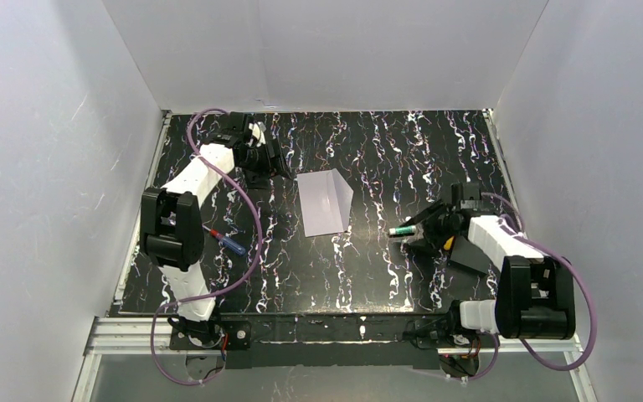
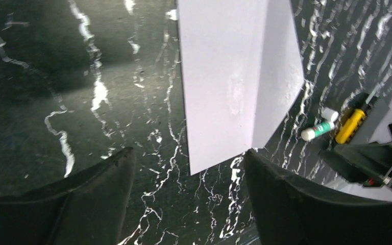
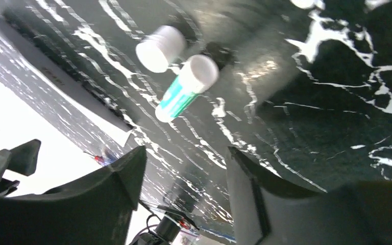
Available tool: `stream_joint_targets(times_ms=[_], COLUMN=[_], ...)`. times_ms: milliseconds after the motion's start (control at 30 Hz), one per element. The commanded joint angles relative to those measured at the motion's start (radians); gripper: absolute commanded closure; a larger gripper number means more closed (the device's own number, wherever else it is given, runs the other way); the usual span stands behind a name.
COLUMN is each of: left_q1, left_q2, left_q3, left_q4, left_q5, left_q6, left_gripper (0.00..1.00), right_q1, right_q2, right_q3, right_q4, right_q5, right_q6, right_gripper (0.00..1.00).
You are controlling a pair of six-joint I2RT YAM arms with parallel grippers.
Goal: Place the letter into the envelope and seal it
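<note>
The pale lavender envelope [image 1: 318,203] lies flat mid-table with its flap [image 1: 341,195] folded out to the right. In the left wrist view the envelope [image 2: 222,87] lies just beyond my fingers. The letter is not in view. My left gripper [image 1: 273,166] is open and empty, just left of the envelope's far corner; in its own view the left gripper [image 2: 188,153] has its jaws wide apart over bare table. My right gripper [image 1: 421,229] is open and empty, right beside a green-and-white glue stick [image 1: 402,229]. In the right wrist view the gripper [image 3: 186,152] hovers near the glue stick [image 3: 186,87].
A loose white cap [image 3: 159,48] lies by the glue stick. A red-and-blue screwdriver [image 1: 226,242] lies at the left. A flat black rectangle [image 1: 471,256] and a small yellow item [image 1: 450,243] sit under the right arm. White walls enclose the black marbled table [image 1: 385,285].
</note>
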Motion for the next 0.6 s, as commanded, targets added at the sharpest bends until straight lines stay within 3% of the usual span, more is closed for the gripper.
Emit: stream_joint_targets(times_ms=[0, 67, 200, 400, 567], left_q1=[-0.002, -0.004, -0.015, -0.047, -0.102], left_q2=[-0.001, 0.004, 0.049, 0.133, 0.203], left_q3=[-0.044, -0.074, -0.088, -0.065, -0.006], left_q4=[0.088, 0.164, 0.204, 0.215, 0.148], left_q5=[0.206, 0.280, 0.340, 0.354, 0.213], left_q6=[-0.063, -0.106, -0.141, -0.151, -0.149], left_gripper=[0.37, 0.49, 0.67, 0.80, 0.87], right_q1=[0.001, 0.020, 0.120, 0.273, 0.302], right_q2=[-0.048, -0.045, 0.088, 0.359, 0.562], right_q3=[0.182, 0.214, 0.306, 0.473, 0.586], right_q4=[-0.111, -0.040, 0.093, 0.161, 0.197], right_q5=[0.053, 0.022, -0.023, 0.084, 0.091], right_q6=[-0.098, -0.105, -0.155, -0.244, -0.263], right_gripper=[0.41, 0.54, 0.64, 0.73, 0.87])
